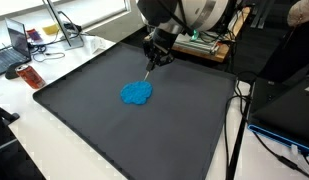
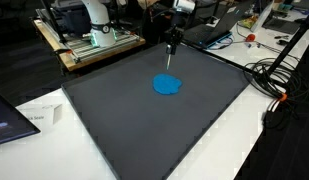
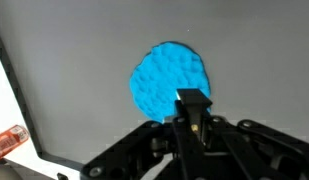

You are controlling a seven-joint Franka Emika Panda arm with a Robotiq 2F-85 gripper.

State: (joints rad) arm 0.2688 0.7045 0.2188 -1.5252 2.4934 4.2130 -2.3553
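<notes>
Your claw [image 1: 154, 57] [image 2: 171, 45] [image 3: 194, 112] hangs above the dark surface [image 1: 84, 115] [image 2: 114, 110] [image 3: 74, 60], its jaws drawn in tight on a thin stick [image 1: 149, 70] [image 2: 170, 62] that points down from the fingers. The blue blob [image 1: 137, 93] [image 2: 169, 85] [image 3: 166, 75] lies flat on the surface just below the claw. The stick's lower tip hangs in the air, clear of the blob. In the wrist view the bumpy blob lies straight ahead of the closed fingers, which hide part of it.
</notes>
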